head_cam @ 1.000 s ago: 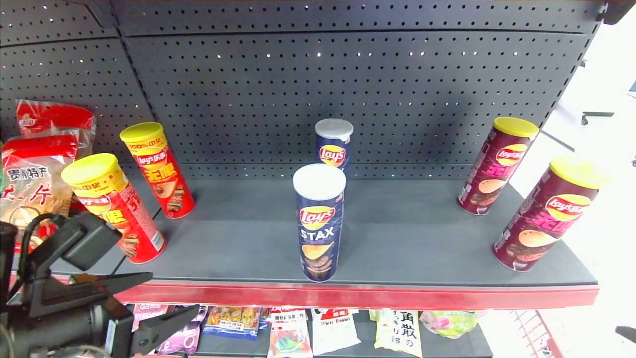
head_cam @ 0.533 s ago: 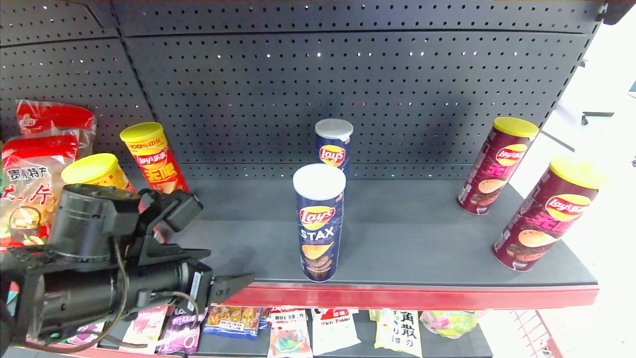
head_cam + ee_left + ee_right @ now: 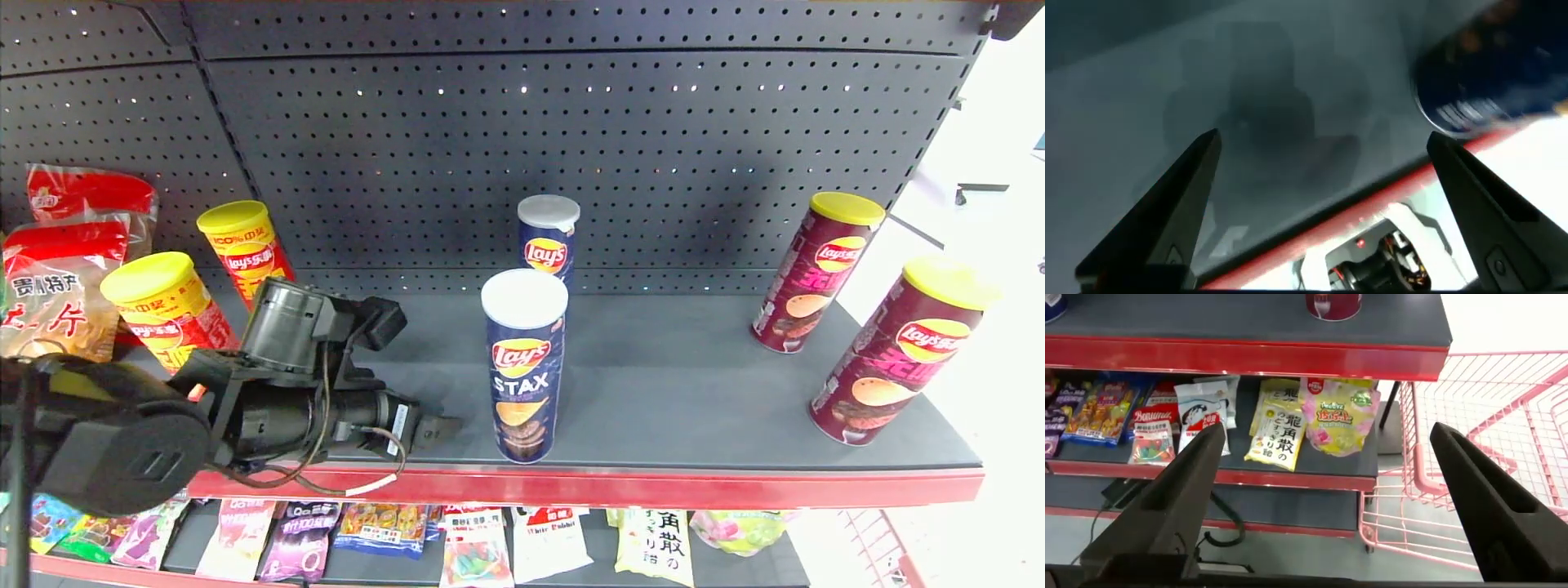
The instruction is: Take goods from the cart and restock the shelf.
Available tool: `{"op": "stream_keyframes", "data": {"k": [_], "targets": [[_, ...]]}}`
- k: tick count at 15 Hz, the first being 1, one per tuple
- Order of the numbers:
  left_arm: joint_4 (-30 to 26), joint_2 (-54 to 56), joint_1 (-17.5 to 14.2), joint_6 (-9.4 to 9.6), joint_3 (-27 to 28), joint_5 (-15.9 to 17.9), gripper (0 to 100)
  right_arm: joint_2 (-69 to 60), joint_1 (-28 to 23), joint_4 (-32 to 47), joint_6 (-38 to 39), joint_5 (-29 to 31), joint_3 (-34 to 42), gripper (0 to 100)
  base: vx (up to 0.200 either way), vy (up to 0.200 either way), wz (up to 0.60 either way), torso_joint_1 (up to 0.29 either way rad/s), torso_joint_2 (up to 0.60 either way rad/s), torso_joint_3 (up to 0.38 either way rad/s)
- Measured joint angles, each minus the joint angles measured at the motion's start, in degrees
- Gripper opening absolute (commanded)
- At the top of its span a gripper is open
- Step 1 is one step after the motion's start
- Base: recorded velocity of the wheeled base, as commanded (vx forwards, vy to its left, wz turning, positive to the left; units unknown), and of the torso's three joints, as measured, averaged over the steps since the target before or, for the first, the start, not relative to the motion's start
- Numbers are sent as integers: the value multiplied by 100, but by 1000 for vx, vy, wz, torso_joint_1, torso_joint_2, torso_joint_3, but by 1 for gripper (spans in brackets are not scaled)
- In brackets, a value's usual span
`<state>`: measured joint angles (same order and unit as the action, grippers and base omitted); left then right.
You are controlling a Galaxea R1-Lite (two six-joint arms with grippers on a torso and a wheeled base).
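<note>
Head view, restocking. I see the shelf (image 3: 669, 384) carrying tubes in flavour columns running front to back: red tubes (image 3: 155, 310) on the left, maroon tubes (image 3: 898, 351) on the right, blue ones in the centre. The pink cart (image 3: 1486, 465) stands low on the right, within reach for the next pick. The front blue tube (image 3: 523, 367) stands upright at the lip, label outward. My left tool (image 3: 437, 426), fingers apart and empty, hovers just beside it; I judge that tube already set down. My right tool (image 3: 1327, 429) hangs spread and empty.
</note>
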<state>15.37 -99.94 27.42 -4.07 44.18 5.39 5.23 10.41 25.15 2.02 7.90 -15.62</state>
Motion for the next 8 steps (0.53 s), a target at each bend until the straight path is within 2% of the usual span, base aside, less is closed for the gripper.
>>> {"op": "stream_keyframes", "data": {"k": [8], "targets": [[0, -603, 108, -5, 563, -6, 100, 0, 0, 0, 0, -7, 90, 100, 0, 0, 0, 0, 0, 0]]}}
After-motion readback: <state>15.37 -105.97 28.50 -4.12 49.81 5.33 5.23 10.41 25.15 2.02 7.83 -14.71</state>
